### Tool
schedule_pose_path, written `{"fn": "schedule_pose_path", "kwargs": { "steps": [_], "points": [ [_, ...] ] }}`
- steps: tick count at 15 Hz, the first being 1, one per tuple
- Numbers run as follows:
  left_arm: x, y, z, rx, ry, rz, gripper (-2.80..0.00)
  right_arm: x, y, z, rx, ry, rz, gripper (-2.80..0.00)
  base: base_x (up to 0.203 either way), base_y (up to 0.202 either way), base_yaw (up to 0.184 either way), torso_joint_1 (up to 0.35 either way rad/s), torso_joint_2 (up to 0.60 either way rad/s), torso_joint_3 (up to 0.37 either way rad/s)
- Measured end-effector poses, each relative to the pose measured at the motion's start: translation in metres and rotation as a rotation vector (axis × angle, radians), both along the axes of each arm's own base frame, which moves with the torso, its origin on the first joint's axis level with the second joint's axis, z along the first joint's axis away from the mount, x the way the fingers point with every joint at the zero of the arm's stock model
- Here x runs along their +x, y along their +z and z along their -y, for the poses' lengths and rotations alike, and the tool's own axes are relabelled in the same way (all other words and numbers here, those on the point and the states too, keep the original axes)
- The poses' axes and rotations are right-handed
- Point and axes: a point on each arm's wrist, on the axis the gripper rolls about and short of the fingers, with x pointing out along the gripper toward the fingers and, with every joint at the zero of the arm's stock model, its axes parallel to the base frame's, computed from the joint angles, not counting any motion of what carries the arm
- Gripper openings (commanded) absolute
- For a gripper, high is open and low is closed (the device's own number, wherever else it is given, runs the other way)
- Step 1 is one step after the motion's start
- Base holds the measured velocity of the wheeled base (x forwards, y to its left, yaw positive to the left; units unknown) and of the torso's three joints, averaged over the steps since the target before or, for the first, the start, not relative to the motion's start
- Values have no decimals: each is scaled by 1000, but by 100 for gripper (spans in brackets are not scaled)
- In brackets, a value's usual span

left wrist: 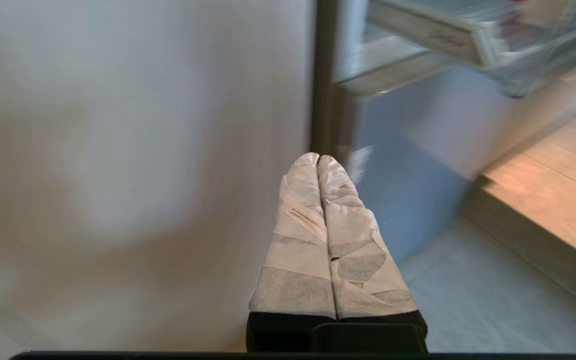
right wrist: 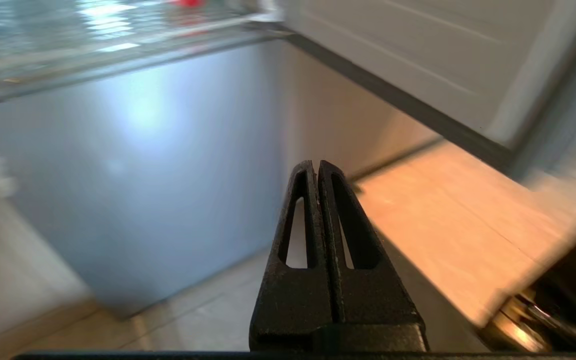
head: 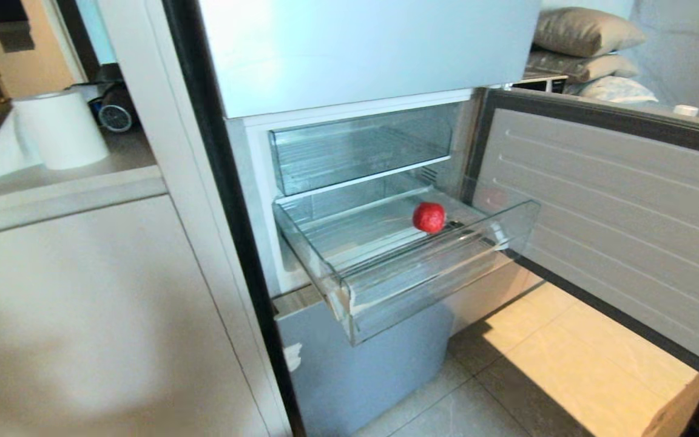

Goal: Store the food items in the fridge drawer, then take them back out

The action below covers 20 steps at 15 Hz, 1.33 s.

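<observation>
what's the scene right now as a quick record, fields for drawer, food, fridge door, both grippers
drawer: fridge drawer pulled out, clear plastic, below a similar clear upper bin that is pushed in
food: one red food item lying on the drawer floor toward its right side; no other seen
fridge door: door swung open to the right
left gripper: left gripper shut, empty, low beside the fridge's lower front
right gripper: right gripper shut, empty, low below the drawer and the open door
arms in head view: neither
</observation>
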Motion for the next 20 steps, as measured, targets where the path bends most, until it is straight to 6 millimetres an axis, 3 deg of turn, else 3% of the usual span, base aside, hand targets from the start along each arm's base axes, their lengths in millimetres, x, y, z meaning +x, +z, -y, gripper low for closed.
{"fn": "schedule_pose_path", "kwargs": {
  "steps": [6, 20],
  "points": [
    [0, 0, 0, 0, 0, 0, -280, 0, 0, 0, 9, -5, 0, -280, 0, -6, 149, 3, 1, 0],
    [0, 0, 0, 0, 0, 0, -280, 0, 1, 0, 27, -7, 7, -280, 0, 0, 0, 193, -376, -192]
  ]
}}
